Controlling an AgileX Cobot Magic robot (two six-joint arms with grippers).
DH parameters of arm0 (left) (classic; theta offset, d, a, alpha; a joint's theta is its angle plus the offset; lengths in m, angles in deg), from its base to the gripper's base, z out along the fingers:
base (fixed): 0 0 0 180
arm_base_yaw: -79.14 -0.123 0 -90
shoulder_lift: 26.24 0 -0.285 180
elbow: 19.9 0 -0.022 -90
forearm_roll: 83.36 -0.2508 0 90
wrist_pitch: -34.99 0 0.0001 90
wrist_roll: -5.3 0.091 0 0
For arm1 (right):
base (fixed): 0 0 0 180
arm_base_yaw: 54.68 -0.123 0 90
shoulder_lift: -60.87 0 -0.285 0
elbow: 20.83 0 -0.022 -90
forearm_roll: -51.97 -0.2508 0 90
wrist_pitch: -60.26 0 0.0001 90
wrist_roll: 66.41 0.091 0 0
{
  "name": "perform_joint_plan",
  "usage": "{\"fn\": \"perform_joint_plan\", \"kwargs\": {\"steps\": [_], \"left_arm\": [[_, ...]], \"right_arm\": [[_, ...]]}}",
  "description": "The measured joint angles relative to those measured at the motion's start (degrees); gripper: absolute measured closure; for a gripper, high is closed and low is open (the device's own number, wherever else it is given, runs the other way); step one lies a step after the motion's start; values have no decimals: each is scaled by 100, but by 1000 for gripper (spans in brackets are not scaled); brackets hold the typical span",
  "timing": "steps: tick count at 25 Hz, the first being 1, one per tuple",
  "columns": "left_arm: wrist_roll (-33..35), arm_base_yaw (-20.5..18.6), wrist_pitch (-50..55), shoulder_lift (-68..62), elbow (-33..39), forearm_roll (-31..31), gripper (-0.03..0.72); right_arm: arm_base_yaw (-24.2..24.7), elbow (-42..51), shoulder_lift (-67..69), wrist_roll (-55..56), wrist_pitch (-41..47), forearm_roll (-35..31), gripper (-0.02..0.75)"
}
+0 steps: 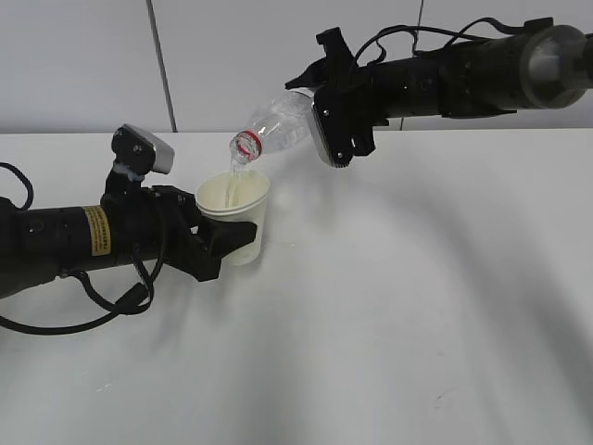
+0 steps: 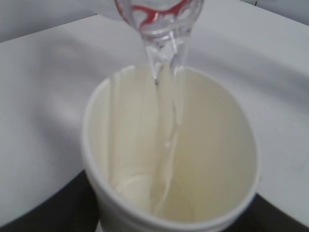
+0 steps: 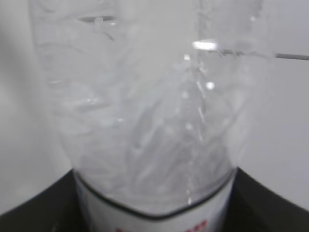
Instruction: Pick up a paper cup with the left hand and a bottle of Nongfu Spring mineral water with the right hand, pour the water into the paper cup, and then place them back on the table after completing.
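Now water [image 2: 166,125] runs into the paper cup [image 1: 234,215].
Left end effector [image 1: 225,243] pinches the cup above the desk [image 1: 398,315]; right end effector [image 1: 334,116] pinches the bottle [image 1: 278,125], tipped mouth-down just above the rim.

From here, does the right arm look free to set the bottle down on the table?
Probably yes: the table beneath the right gripper looks bare, though the cup sits under the bottle's mouth in the left gripper.

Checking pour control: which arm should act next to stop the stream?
The right end effector: it grips the tilted clear plastic bottle. The left end effector only holds the white paper cup beneath.
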Motion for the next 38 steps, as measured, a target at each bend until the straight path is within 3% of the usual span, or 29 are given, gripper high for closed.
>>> {"fn": "perform_joint_plan", "kwargs": {"steps": [38], "left_arm": [[0, 0, 62, 0, 0, -6, 286]], "right_arm": [[0, -102, 0, -417, 239, -42, 328]]}}
